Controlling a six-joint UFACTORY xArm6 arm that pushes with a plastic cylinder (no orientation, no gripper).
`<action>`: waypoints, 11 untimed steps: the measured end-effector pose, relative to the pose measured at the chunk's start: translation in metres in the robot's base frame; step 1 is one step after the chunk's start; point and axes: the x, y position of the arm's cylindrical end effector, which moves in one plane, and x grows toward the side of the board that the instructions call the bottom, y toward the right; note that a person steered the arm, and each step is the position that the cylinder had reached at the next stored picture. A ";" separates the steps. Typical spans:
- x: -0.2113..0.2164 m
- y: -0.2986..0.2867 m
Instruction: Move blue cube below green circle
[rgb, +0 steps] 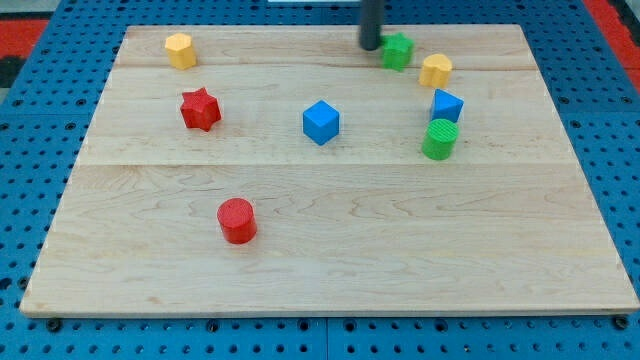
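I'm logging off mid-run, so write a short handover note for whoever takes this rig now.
My tip is at the view's top, just left of the green star-like block, touching no task block.
There are two blue blocks: the blue cube at mid-board, and another blue block right above the green circle, which stands at the view's right.
Done: nothing visible; no blue block is below the circle.
Left: push the cube right and down to just under the circle.

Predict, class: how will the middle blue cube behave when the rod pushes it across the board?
The blue cube sits flat on smooth wood, so it probably slides rather than rolls. An off-centre push would likely turn it. My tip is far off, beside the green block.
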 end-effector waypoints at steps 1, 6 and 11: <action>0.004 -0.019; 0.065 -0.018; 0.198 -0.102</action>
